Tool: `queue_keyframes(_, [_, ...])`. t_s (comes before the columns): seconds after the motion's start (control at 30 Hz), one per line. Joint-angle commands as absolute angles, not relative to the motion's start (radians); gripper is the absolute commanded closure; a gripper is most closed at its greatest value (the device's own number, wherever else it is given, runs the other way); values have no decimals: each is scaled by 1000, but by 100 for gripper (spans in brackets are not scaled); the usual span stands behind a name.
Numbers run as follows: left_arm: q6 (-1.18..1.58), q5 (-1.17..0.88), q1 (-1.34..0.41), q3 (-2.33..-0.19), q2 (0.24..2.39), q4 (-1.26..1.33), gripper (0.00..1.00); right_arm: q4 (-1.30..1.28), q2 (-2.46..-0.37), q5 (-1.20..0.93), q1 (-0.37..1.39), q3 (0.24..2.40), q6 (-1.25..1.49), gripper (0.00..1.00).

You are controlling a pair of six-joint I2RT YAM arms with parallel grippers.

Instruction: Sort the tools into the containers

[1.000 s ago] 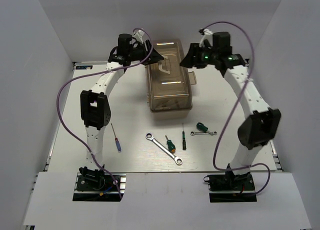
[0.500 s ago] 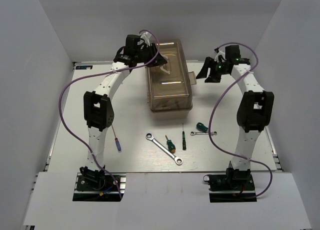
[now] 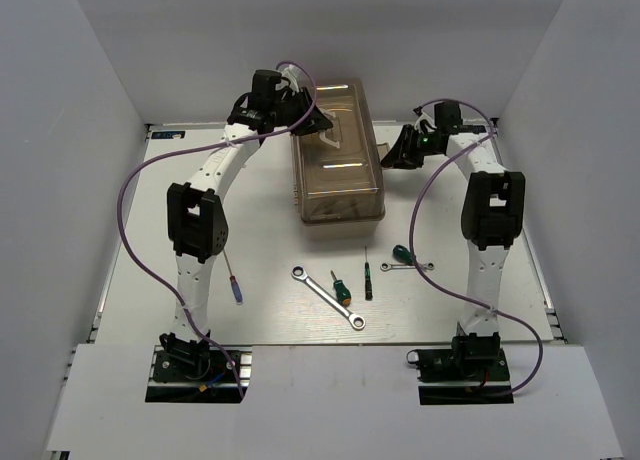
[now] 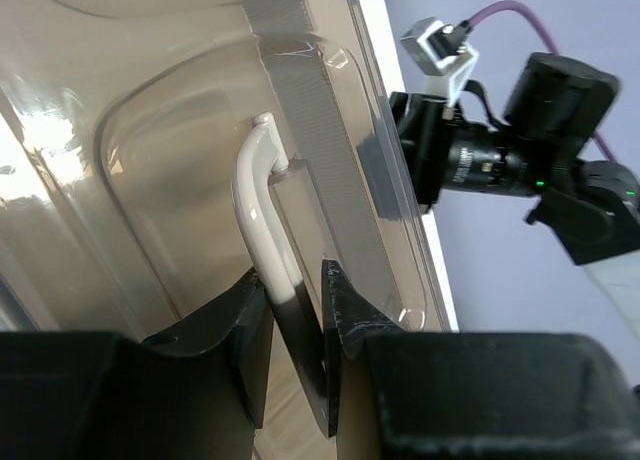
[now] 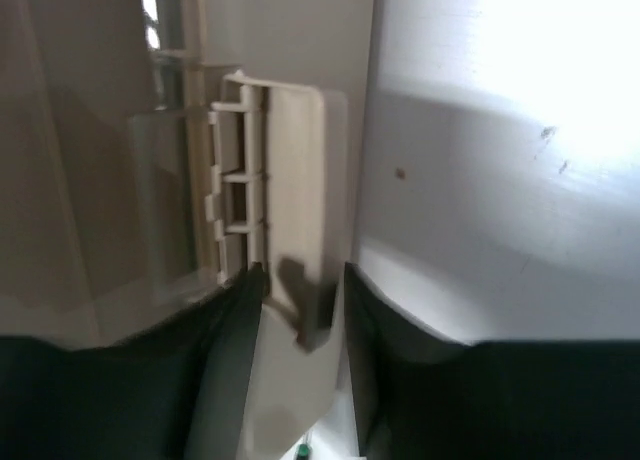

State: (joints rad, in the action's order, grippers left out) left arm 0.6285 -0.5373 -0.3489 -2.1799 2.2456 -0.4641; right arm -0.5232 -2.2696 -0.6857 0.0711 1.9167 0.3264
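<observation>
Flagging risk: left fingers pinch the white handle of the toolbox by the surface's far edge, right fingers straddle its side latch, grip unclear; lifting before that latch frees could tip the box.

Bright, even overhead light; soft shadows.
Glare streaks the toolbox lid; the right wrist view is blurred, its table patch blown out white.
</observation>
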Motion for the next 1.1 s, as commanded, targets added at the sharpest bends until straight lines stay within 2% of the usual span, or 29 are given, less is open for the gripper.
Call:
queue_keyframes(0.0, [541,-515,-379,-2154,2289,-624,100,-434,-2304,-752,71,1947,362,67])
queue_keyframes(0.07, [552,-515,-379,-2163,2289,-624,100,-401,-2310,-803,68,1931,370,78])
queue_keyframes(0.1, [561,-525,-379,-2172,2289,-615,100,-370,-2306,-814,64,1924,386,92])
queue_keyframes(0.13, [571,-525,-379,-2172,2289,-615,100,-361,-2304,-827,64,1919,397,99])
queue_keyframes(0.33, [580,-462,-370,-2229,2238,-627,100,-244,-2206,-790,22,1809,407,100])
queue_keyframes(0.6, [561,-307,-259,-2229,2108,-721,100,-235,-2151,-730,-74,1767,396,100])
queue_keyframes(1.03, [518,-218,-130,-2031,1942,-753,100,-236,-2117,-726,-106,1713,370,100])
queue_keyframes(1.07, [518,-204,-121,-2019,1933,-753,97,-235,-2114,-729,-103,1709,370,100])
